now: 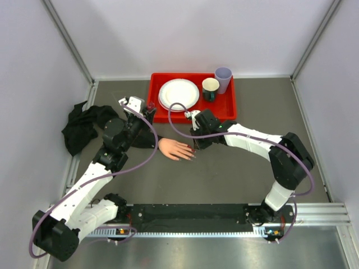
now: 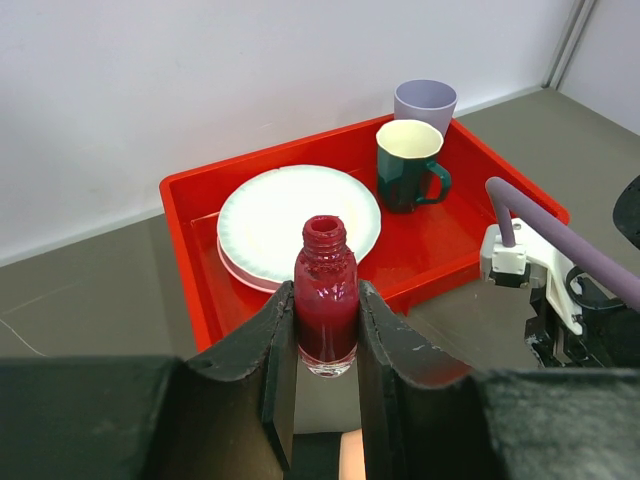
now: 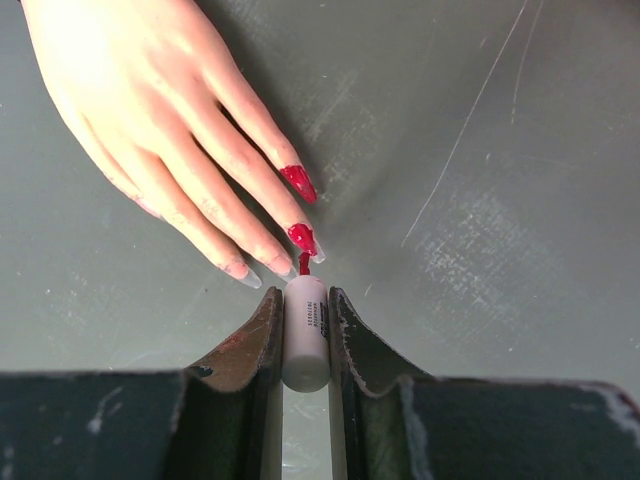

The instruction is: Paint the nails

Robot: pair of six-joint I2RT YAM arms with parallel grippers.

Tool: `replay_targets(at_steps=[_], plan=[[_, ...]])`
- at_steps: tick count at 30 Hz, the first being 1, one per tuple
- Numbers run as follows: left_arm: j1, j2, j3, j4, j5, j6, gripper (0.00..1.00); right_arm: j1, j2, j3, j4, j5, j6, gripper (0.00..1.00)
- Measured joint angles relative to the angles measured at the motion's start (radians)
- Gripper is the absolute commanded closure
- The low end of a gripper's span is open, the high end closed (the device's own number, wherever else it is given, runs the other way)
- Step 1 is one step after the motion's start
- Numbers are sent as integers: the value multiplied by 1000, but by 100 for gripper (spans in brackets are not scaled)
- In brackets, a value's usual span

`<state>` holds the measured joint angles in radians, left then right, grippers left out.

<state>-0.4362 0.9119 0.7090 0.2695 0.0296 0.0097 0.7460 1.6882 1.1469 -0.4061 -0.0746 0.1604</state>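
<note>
You have one mannequin hand (image 1: 175, 149) lying flat mid-table, fingers pointing right. In the right wrist view two nails (image 3: 298, 182) are red and two beside them look bare. Your right gripper (image 3: 304, 305), reaching in from the right, pinches one white brush cap (image 3: 305, 355), its red tip at a painted nail. Your left gripper (image 2: 325, 345), by the tray's left end, clamps one open polish bottle (image 2: 325, 290) upright. One red tray (image 1: 224, 106) at the far side holds two stacked plates, one mug (image 1: 210, 88) and one cup (image 1: 223, 78).

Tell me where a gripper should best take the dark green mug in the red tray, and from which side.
Probably the rim, from above: the mug stands upright with its mouth open, so one finger fits inside. Pick the wall away from the purple cup close behind it.
</note>
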Motion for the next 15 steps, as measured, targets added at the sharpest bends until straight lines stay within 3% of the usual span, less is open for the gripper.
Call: replay_targets(at_steps=[15], plan=[[0,0,0,0,0,0,100,0,19,21,8,-24,0,100]])
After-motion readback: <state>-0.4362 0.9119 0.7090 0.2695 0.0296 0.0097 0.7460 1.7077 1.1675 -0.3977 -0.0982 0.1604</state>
